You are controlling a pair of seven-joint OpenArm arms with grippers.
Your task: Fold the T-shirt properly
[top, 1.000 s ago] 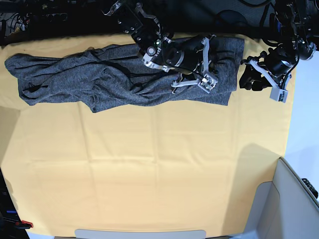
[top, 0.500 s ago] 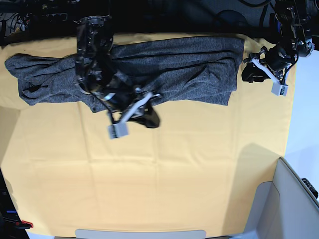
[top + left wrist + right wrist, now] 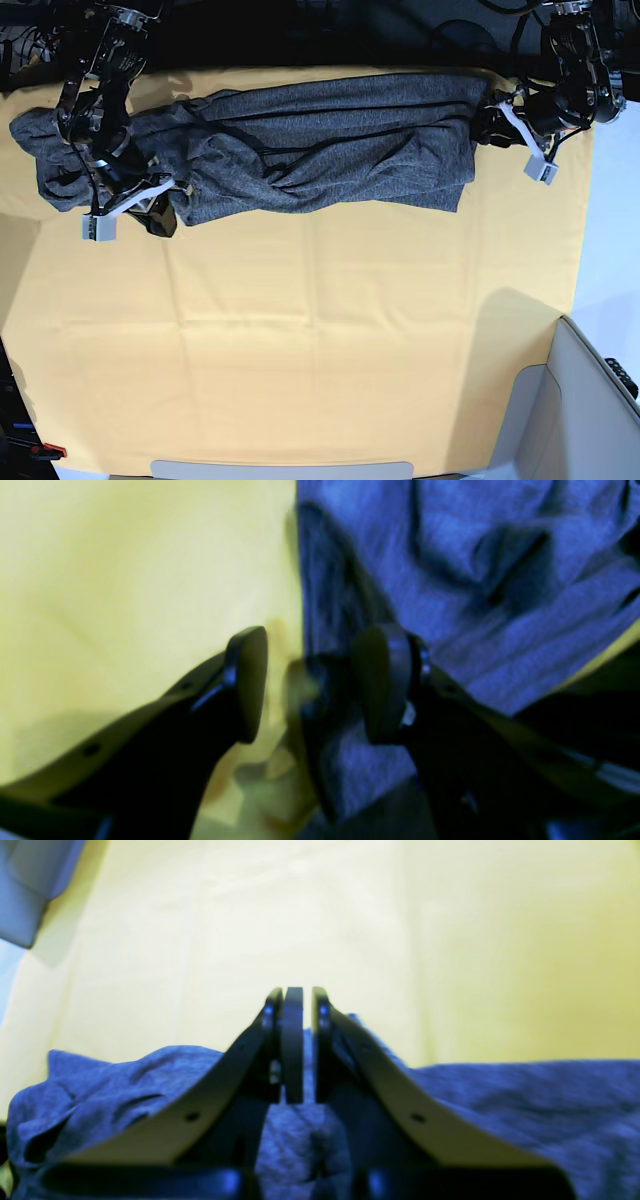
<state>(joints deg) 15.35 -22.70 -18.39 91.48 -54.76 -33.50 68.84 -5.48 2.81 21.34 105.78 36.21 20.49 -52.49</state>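
The dark grey T-shirt (image 3: 320, 140) lies bunched in a long band along the far edge of the yellow table cloth (image 3: 300, 330). My left gripper (image 3: 488, 128) is at the shirt's right end. In the left wrist view it (image 3: 315, 682) stands open astride the shirt's edge (image 3: 450, 580), one finger over bare cloth and the other over fabric. My right gripper (image 3: 150, 215) is at the near edge of the shirt's left end. In the right wrist view it (image 3: 297, 1040) is shut, tips out over yellow cloth, the shirt (image 3: 500, 1110) under its fingers and no fabric visible between the tips.
A grey-beige bin (image 3: 590, 400) stands at the near right corner, beside a white surface (image 3: 612, 250) past the cloth's right edge. Dark cables and equipment (image 3: 400, 30) run along the back. A pale strip (image 3: 280, 470) lies at the front edge.
My right arm has swept from the shirt's right part, out over the cloth, to the shirt's left end. My left gripper has moved in onto the shirt's right edge and opened wider.
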